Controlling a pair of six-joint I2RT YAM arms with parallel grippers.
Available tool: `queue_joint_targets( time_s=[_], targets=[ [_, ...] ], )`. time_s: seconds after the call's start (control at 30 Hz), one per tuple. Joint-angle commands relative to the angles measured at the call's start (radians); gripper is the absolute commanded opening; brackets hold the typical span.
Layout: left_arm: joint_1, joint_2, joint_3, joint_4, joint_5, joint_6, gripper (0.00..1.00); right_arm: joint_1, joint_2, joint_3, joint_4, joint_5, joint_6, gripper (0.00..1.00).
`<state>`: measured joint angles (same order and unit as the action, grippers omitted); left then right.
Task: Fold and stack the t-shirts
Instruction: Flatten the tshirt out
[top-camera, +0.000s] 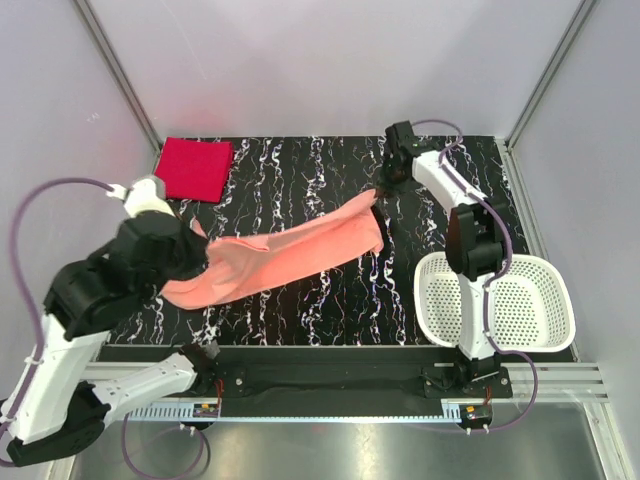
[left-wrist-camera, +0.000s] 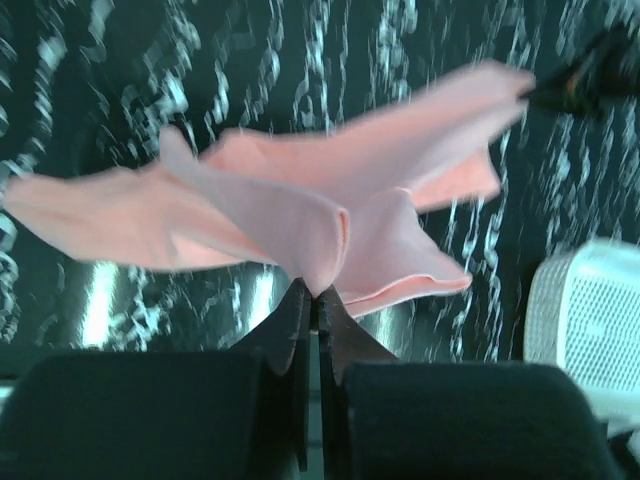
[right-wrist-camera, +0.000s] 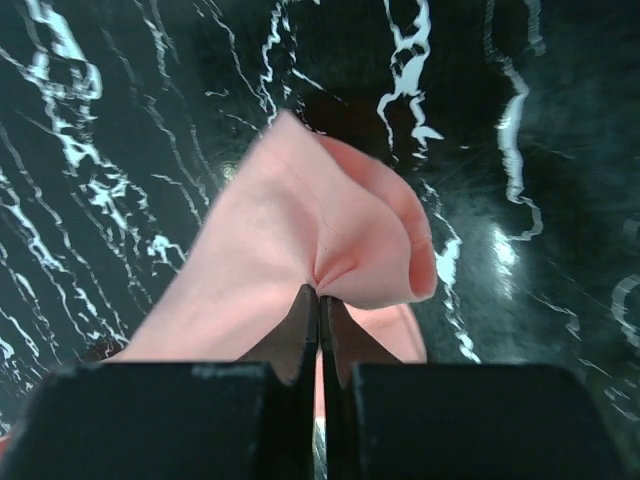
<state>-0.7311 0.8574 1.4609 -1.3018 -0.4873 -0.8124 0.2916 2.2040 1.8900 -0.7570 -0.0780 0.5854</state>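
The left gripper (left-wrist-camera: 312, 296) has its two fingers pressed tight on a bunched fold at the left end of the pink shirt (top-camera: 290, 255), and the right gripper (right-wrist-camera: 320, 298) is pinched just as narrowly on a puckered corner at the shirt's far right end. Between them the pink shirt stretches as a long slanted band across the middle of the black marbled table (top-camera: 300, 165), running from near left up to far right, with part of it sagging onto the surface. The bulky left arm covers the shirt's left end from above. A red shirt (top-camera: 193, 167), folded into a flat square, lies at the far left corner, apart from the pink one. A white perforated basket (top-camera: 545, 300) sits at the near right, with the right arm crossing over its left side. That makes two shirts and one basket.
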Motion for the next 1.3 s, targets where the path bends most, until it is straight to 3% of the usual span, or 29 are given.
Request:
queue_joint_targets(
  time_s=[0.0,0.07,0.17,0.3,0.4,0.53,0.6,0.83,0.93,1.1,1.27],
  targets=[
    [-0.001,0.049,0.206,0.005,-0.256,0.083,0.0,-0.005,-0.188,0.115,-0.163,0.167,-0.102,0.0],
    [0.001,0.106,0.316,0.059,-0.35,0.157,0.0,-0.006,-0.257,0.129,-0.188,0.207,-0.139,0.0],
    [0.013,0.166,0.368,0.301,-0.431,0.371,0.0,-0.008,-0.372,0.181,-0.188,0.233,-0.167,0.0],
    [0.091,0.23,0.403,0.789,-0.421,0.68,0.0,-0.008,-0.467,0.291,-0.128,0.221,-0.16,0.0],
    [0.143,0.345,0.545,0.962,-0.361,0.804,0.0,-0.009,-0.483,0.404,-0.096,0.192,-0.145,0.0],
    [0.177,0.48,0.804,0.92,-0.264,0.84,0.0,-0.008,-0.495,0.59,-0.163,0.15,-0.089,0.0],
    [0.177,0.474,0.854,0.886,-0.254,0.823,0.0,-0.009,-0.55,0.59,-0.209,0.142,-0.078,0.0],
    [0.177,0.234,0.587,1.018,-0.238,0.777,0.0,-0.009,-0.851,0.258,-0.145,0.123,0.022,0.0],
    [0.177,0.244,0.566,1.065,-0.235,0.795,0.0,-0.009,-0.908,0.192,-0.056,0.132,0.022,0.0],
    [0.177,0.396,0.688,1.218,-0.226,0.947,0.0,-0.009,-0.834,0.19,0.088,0.138,0.002,0.0],
    [0.245,0.566,0.814,1.372,-0.18,1.046,0.0,-0.009,-0.625,0.354,0.168,0.135,-0.03,0.0]
  ],
)
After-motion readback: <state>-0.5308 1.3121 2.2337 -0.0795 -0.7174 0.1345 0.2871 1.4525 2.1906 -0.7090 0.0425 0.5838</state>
